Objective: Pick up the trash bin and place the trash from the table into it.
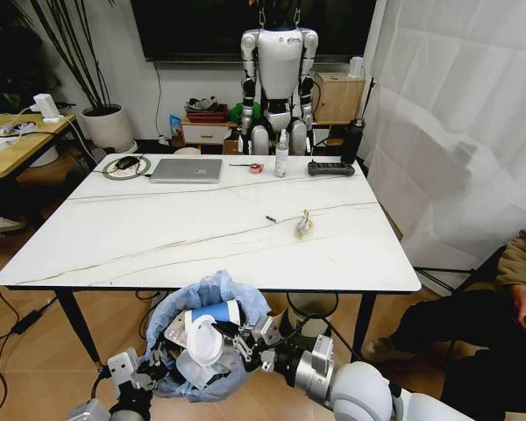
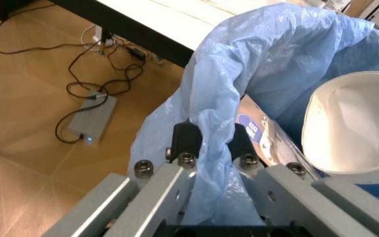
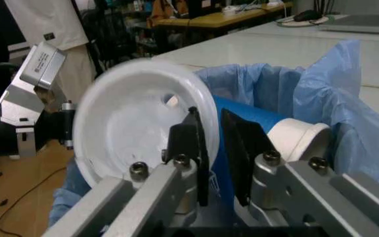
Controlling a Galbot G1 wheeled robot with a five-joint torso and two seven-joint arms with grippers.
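In the head view, the trash bin [image 1: 206, 338] hangs in front of the near edge of the counter [image 1: 158, 237], below its top, between the two grippers. The left gripper [image 1: 145, 368] holds the bin's rim on one side, and the right gripper [image 1: 245, 342] is at the other side, over the opening. The bin already carries a white cup [image 1: 203, 342] lid and a blue-and-white paper cup [image 1: 215, 311]. On the counter, far beyond the jaws, a small crumpled wrapper [image 1: 303, 224] remains, with a laptop [image 1: 187, 169] behind it.

In the left wrist view, the jaws are clamped on a fold of the light-blue bag [image 2: 242, 74] at the rim. The bag is thin, soft and slippery, so I judge a hold on the film alone could slide; taking the stiff rim under it is safer. Beside the jaws lies a printed package [image 2: 258, 131]; its writing is too small to read.

In the right wrist view, the jaws are opening at the thin edge of the white lid. It looks light and easy to crush, so a gentle grip fits.
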